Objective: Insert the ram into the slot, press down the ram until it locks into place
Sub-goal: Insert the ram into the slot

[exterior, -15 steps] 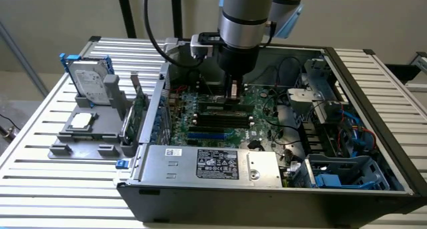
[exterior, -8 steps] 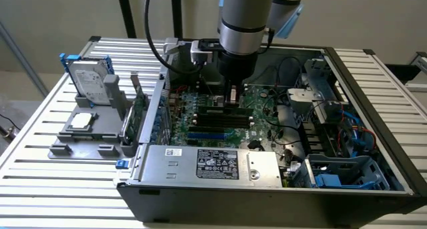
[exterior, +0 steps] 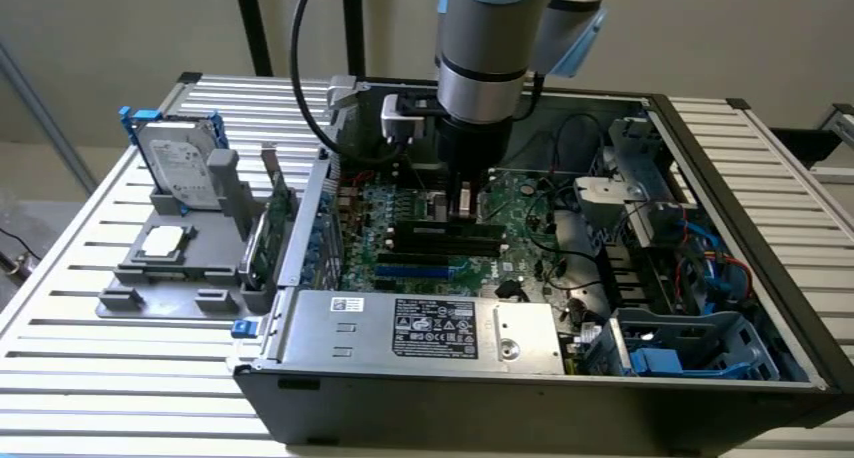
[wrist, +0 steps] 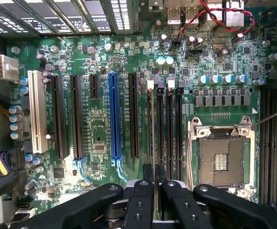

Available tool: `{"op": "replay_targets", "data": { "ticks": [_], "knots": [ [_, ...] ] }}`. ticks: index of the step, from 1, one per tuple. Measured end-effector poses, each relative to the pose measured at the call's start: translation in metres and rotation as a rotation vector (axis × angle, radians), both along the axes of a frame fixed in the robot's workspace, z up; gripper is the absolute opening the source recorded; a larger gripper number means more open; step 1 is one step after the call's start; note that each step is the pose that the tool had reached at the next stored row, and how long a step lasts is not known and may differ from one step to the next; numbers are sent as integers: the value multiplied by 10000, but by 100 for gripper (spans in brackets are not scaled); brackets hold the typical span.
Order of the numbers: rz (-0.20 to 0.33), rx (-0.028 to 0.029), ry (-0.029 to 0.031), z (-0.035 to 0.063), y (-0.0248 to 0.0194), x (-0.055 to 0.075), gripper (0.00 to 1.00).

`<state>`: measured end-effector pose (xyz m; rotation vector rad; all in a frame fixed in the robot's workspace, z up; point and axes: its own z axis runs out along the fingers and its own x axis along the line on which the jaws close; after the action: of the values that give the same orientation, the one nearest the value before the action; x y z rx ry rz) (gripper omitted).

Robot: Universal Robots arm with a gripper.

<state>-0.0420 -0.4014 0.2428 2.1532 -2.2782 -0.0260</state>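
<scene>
The gripper [exterior: 463, 216] hung straight down inside the open computer case [exterior: 747, 278], its tip low over the motherboard [wrist: 100, 138]. Its fingers [wrist: 148, 174] stood nearly together, clamped on the ram [exterior: 463, 202]. Little of the ram showed: a thin pale sliver between them, held on edge, its ends not to be made out. The narrow gap between the fingers ran in line with the four black memory slots [wrist: 160, 124], which lay side by side directly under the tip. Their long axis ran from the exterior view's left to the exterior view's right. The gap sat over the two slots nearest the blue slot [wrist: 113, 119]; which of the two could not be told, nor whether the ram touched it. The blue slot lay parallel, near the gripper on one side, and the square processor socket [wrist: 219, 162] lay near on the other. Well apart from the gripper, outside the case on the exterior view's left, a grey stand [exterior: 160, 268] held a hard drive [exterior: 180, 163] and an upright green card [exterior: 274, 228].
</scene>
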Motion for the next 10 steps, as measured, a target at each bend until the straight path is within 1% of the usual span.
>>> {"op": "replay_targets", "data": {
  "ticks": [4, 6, 10],
  "knots": [
    [0, 2, -31, -64, 0, -1, 14],
    [1, -9, -30, -64, -1, -1, 14],
    [-4, -9, -32, -76, 1, -3, 14]
  ]
}}
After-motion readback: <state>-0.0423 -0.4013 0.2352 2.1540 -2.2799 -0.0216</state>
